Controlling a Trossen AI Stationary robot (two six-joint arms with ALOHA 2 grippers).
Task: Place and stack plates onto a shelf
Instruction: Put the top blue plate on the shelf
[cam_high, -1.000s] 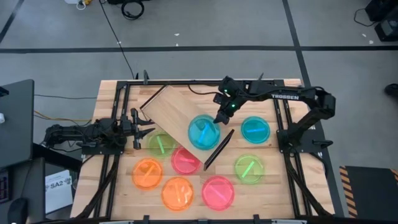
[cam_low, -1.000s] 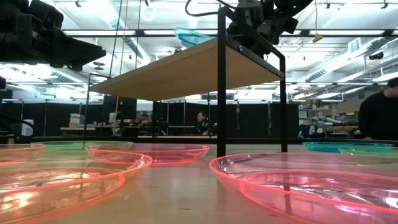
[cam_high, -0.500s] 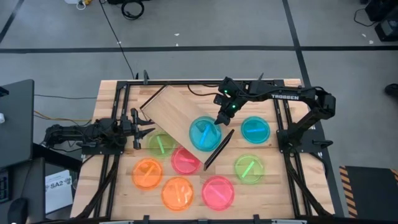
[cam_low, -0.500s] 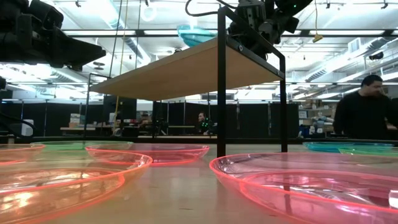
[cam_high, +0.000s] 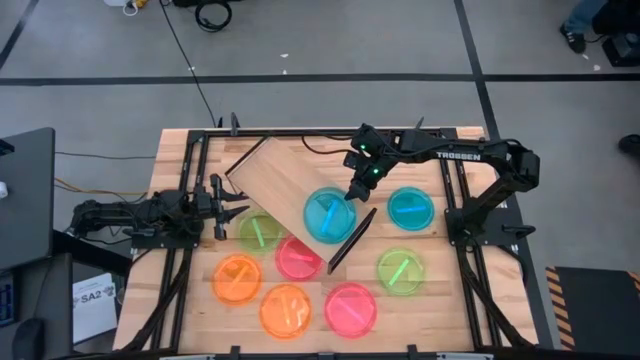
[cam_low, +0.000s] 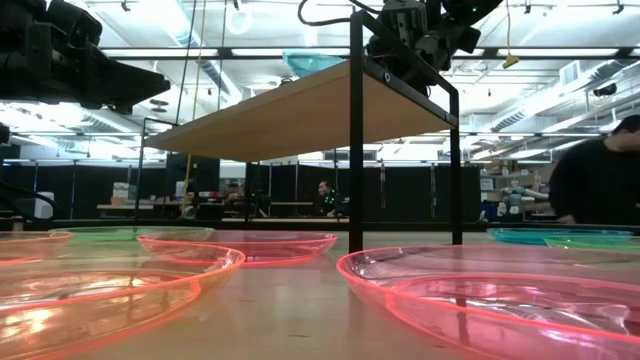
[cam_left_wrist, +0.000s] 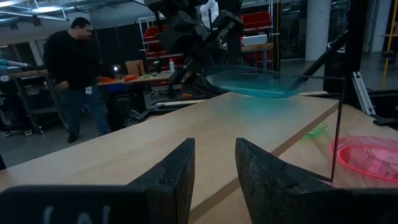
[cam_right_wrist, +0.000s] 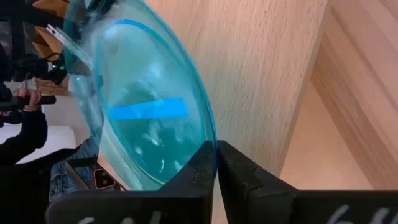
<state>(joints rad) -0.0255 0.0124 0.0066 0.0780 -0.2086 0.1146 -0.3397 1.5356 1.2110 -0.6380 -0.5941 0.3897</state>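
While the left tool (cam_high: 232, 212) waits raised at the left side of the table (cam_high: 440, 310), just beside the shelf's left end, its fingers stand apart and hold nothing. It is the farther arm for this plate, so the work belongs to the right arm.

Going to the right, the shelf (cam_high: 275, 180) lies as a long board set diagonally on the table, with its long axis running from the far left down to the near right. One cyan plate (cam_high: 328, 213) rests on the near right part of this board. In the left wrist view the same cyan plate (cam_left_wrist: 255, 81) looks nearly flat on the wood, perhaps a little raised on the side of the tool.

At the plate's far right rim is the right tool (cam_high: 353, 190). From this tool the plate spreads toward the left and nearer side. In the right wrist view the fingers (cam_right_wrist: 233, 168) are pressed close on the thin rim of the cyan plate (cam_right_wrist: 149, 124), so I judge the rim is pinched between them, though only lightly. Letting go and lifting straight up and away seems to be the coming move.

The other plates lie on the table around the shelf's near end.
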